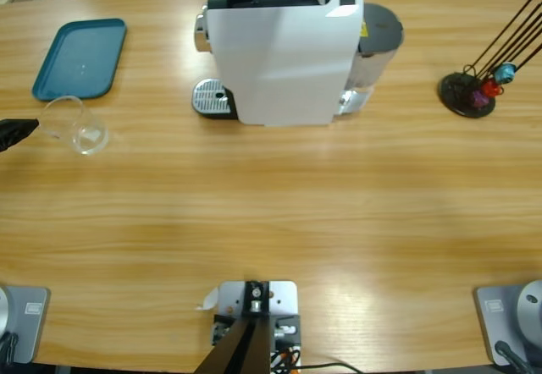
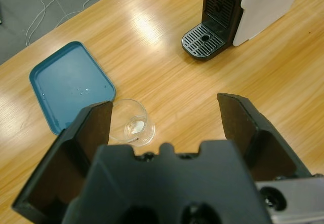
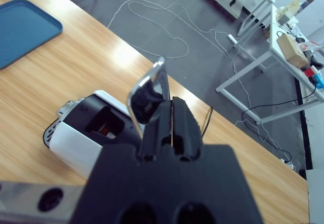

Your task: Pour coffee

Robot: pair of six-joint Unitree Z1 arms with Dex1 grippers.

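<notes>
**Currently: left gripper wide by the glass, right gripper pinched at the machine lever**

Left gripper — jaws spread wide, nothing between them. In the left wrist view it looks down at a clear glass standing upright on the wooden table, apparently empty. The glass sits just beside the near corner of the blue tray; whether it touches the tray edge I can't tell. In the high view only a black jaw tip shows at the left edge, close to the glass but not on it.

Right gripper — jaws pressed together with only a thin slit between. The silver lever of the coffee machine stands raised right at the jaw tips, on their left side. Can't tell if the lever is actually clamped or just touching.

Coffee machine sits at the table's far middle — white body, black top, round drip grate at its left front. Glass is well apart from the grate, nothing under the spout.

Black stand with thin rods sits on the table toward the right end of the high view, a couple of small coloured pieces at its base.
</notes>
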